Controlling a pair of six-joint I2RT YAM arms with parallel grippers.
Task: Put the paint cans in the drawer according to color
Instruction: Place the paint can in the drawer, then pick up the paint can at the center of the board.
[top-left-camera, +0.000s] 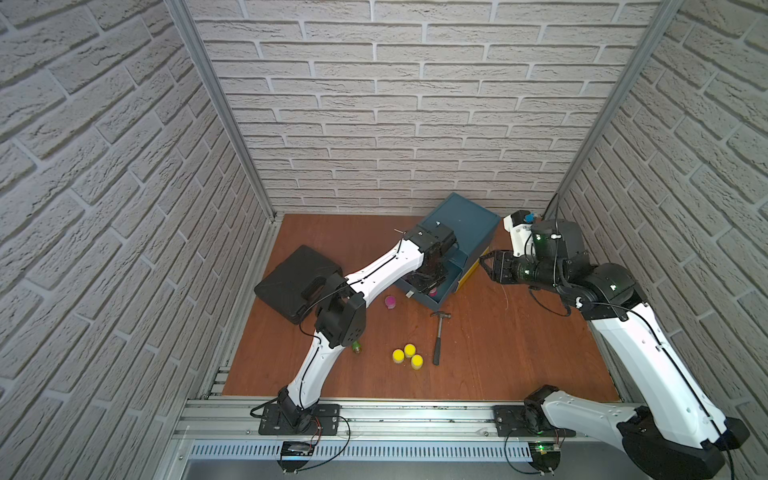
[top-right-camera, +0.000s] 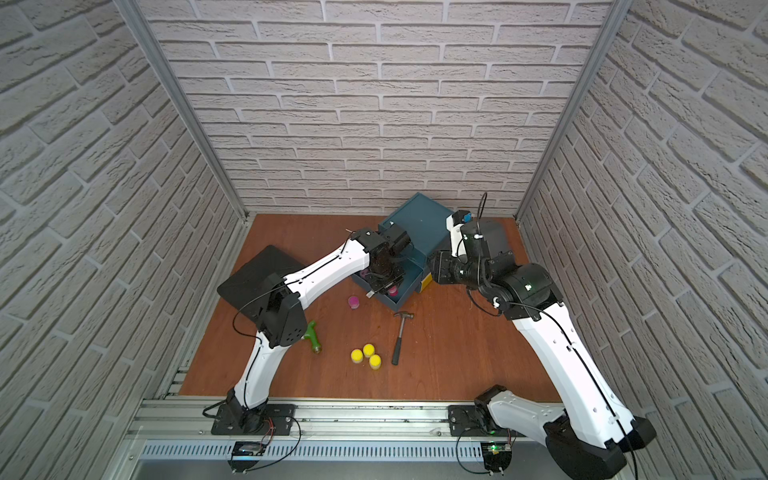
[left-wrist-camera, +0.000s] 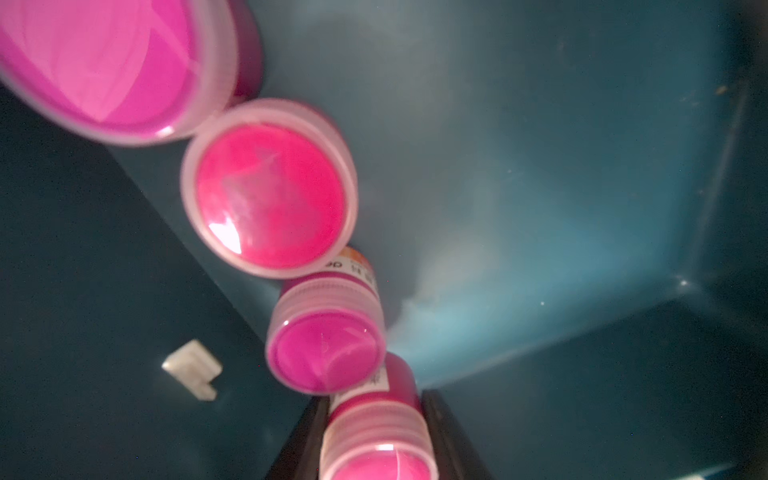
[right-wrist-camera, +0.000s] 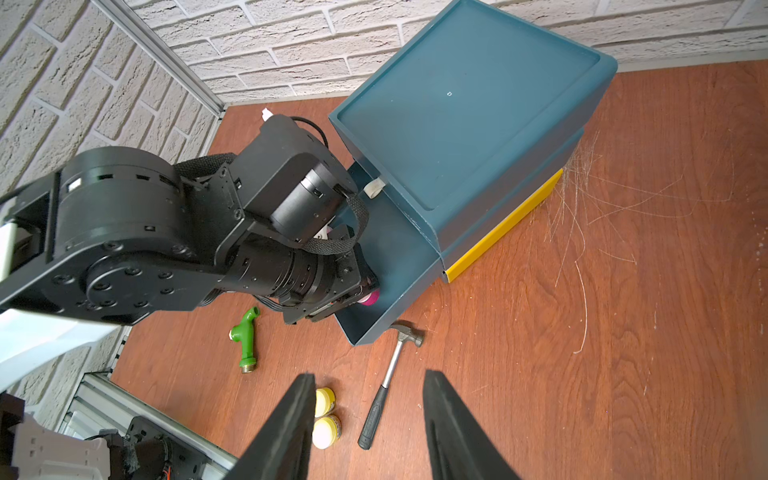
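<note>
My left gripper reaches into the open teal drawer and is shut on a magenta paint can. Three more magenta cans lie in a row along the drawer wall. In both top views one magenta can stands on the table in front of the drawer, and three yellow cans cluster nearer the front. My right gripper hovers open and empty beside the cabinet; two of the yellow cans show past its finger.
A hammer lies just right of the yellow cans. A green pipe fitting lies by the left arm's elbow. A black case sits at the table's left side. The cabinet has a yellow strip low on its right side.
</note>
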